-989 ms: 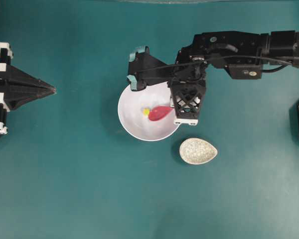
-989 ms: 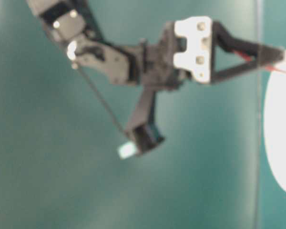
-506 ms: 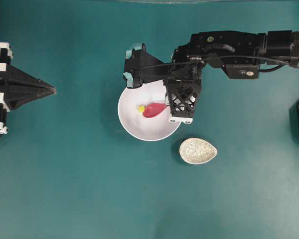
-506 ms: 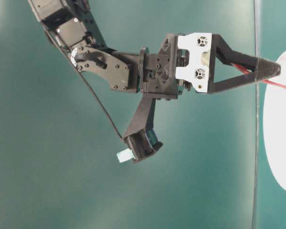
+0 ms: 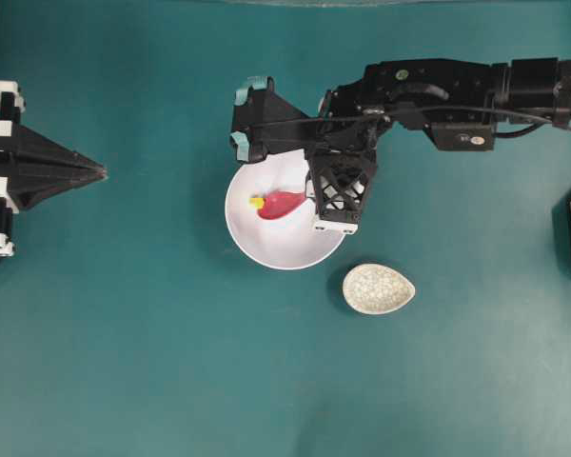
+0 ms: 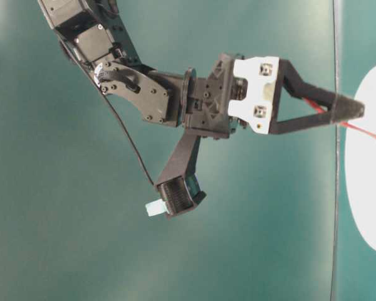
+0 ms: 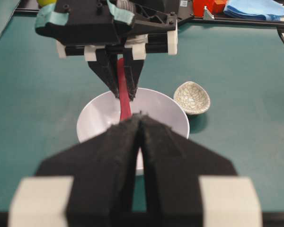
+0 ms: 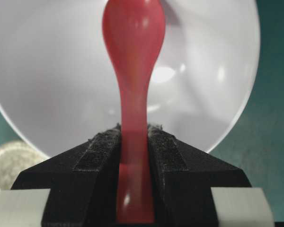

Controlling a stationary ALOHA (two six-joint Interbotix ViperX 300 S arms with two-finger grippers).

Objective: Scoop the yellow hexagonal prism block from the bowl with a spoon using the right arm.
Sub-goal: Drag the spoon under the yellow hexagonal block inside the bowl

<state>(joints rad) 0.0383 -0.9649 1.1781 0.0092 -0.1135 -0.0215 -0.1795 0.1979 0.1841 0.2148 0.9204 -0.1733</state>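
your spoon has pushed the block toward the bowl's far-left wall, unscooped; right jaws pinch the handle, left jaws pressed together.

A large round white bowl sits on the teal table. Inside it, a glossy red-pink soup spoon lies angled, handle pinched by the right arm's lattice-patterned black gripper. A tiny bright yellow block touches the scoop's tip.

Teal tabletop — evenly lit, matte.
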